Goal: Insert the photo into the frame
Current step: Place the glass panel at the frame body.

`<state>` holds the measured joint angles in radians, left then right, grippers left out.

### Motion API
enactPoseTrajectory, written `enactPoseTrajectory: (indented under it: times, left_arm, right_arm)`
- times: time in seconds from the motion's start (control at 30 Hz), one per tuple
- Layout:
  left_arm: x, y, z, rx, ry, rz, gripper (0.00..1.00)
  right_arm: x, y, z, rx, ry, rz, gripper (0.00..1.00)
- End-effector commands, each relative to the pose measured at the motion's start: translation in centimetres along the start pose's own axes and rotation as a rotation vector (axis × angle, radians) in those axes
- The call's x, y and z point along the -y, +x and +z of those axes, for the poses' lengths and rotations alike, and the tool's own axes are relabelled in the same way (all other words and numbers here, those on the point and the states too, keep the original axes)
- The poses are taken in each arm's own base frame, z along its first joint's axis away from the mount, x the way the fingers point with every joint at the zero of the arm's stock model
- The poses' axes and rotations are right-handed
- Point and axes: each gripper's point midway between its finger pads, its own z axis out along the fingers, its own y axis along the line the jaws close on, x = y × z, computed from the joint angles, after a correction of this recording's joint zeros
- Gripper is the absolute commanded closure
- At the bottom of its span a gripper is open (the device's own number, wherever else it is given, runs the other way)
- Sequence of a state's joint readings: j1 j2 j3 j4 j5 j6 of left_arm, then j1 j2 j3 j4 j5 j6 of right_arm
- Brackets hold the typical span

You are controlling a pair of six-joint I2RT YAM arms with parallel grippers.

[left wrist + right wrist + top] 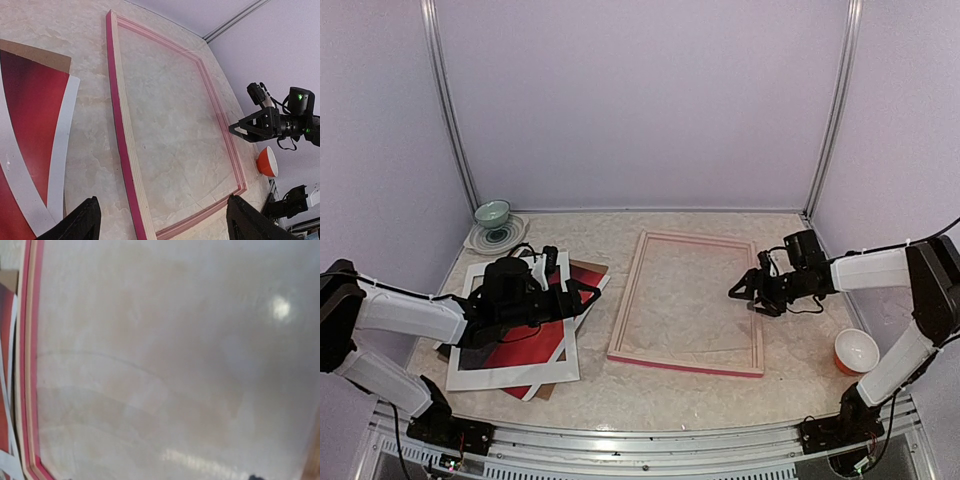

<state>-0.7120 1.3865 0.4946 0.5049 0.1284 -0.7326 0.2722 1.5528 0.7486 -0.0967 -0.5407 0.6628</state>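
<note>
L gripper (162,207), jaws wide & empty, hovers over the photo (535,347), which lies at the desk's (720,400) left, partly under a white mat board (470,375) and apart from the frame (685,362). Frame lies flat mid-desk, pale side up. R gripper (747,291), jaws apart, nothing held, hangs above its right rail. Far-left corner: green bowl (492,212).

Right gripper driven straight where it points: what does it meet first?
Probably the glossy pane inside the frame: the right gripper sits by its right rail aiming left and down, wrist view filled by that pane. Depth unclear.
</note>
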Motion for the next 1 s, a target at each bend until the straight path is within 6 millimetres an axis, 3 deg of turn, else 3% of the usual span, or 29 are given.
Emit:
enactPoseTrajectory:
  times: [0.0, 0.2, 0.63, 0.97]
  left_arm:
    - [1.2, -0.6, -0.1, 0.017, 0.019, 0.01, 0.14]
    - [1.1, -0.7, -0.4, 0.025, 0.014, 0.009, 0.14]
    - [1.4, -0.4, -0.5, 0.022, 0.013, 0.009, 0.14]
    - [1.5, -0.4, -0.6, 0.024, 0.016, 0.008, 0.14]
  right_arm:
    - [0.6, -1.7, 0.2, 0.052, -0.021, 0.026, 0.26]
    - [0.2, -3.2, -0.5, 0.106, -0.055, 0.015, 0.27]
    - [-0.9, -5.3, 1.2, 0.085, -0.152, 0.021, 0.33]
    - [-1.5, -5.7, 1.1, 0.058, -0.241, 0.051, 0.65]
